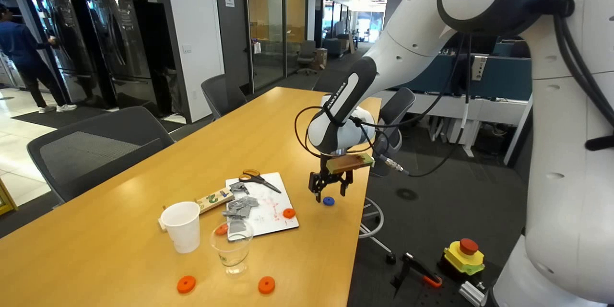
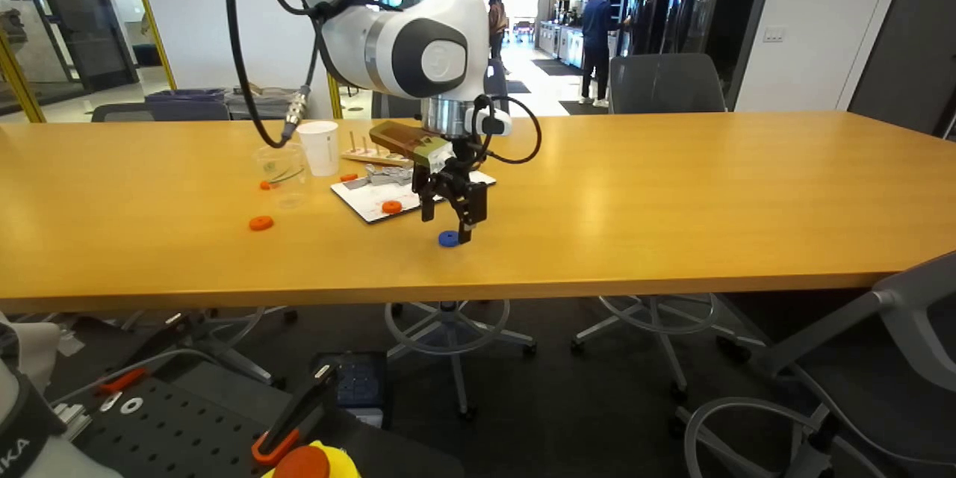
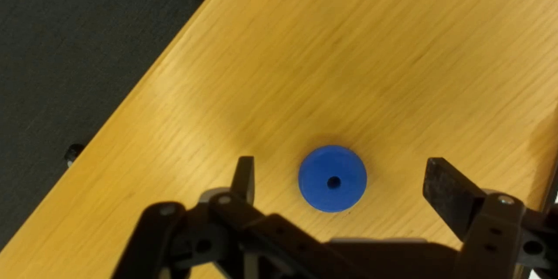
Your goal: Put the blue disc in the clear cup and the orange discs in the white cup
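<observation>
We're seeing the gripper holding its fingers spread wide, blue disc lying flat on the table below, showing between them in wrist view, apart from both

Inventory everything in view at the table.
table: 1, tan, mid-scene
white cup: 1, white, table
clear cup: 1, transparent, table
board: 1, white, table
orange discs: 4, orange, one on board, three near cups
blue disc: 1, blue, near table edge
grey pieces: several, grey, board
scissors: 1, black-orange, board edge
pegged block: 1, beige, beside board
chairs: several, dark, around table
arm: 1, white-black, over table
fingers: 2, black, apart, by blue disc
</observation>
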You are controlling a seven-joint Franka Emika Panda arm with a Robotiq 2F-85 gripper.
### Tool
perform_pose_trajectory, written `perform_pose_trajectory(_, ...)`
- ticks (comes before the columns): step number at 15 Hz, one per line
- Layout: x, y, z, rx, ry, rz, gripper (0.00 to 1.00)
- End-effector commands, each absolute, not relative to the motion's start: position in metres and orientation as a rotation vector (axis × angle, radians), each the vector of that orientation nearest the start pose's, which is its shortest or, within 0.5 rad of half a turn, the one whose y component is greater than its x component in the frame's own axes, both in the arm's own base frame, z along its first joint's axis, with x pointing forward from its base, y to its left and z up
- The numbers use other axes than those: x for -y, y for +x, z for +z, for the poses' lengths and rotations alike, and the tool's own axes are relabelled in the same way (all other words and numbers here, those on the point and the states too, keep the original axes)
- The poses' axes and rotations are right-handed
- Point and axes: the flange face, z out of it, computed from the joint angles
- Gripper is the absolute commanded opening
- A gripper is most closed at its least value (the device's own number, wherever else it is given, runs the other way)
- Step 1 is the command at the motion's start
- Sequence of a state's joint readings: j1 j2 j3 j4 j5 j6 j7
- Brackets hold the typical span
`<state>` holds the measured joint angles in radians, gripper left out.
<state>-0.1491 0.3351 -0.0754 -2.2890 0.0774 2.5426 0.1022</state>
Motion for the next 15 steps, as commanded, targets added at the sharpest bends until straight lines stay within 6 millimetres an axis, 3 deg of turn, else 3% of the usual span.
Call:
perform_pose_trajectory(1,0.1253,0.5199,0.1940,-0.583,-3.048,0.110,1.00)
perform_pose_trajectory(12,0.1272,0.5242,0.1877,-0.542,-3.057,0.121,1.00)
perform_pose_trajectory(13,0.1269,0.5236,0.1877,-0.532,-3.060,0.118,0.75)
perform_pose_trajectory(15,0.1265,0.5243,0.1876,-0.511,-3.064,0.119,0.66)
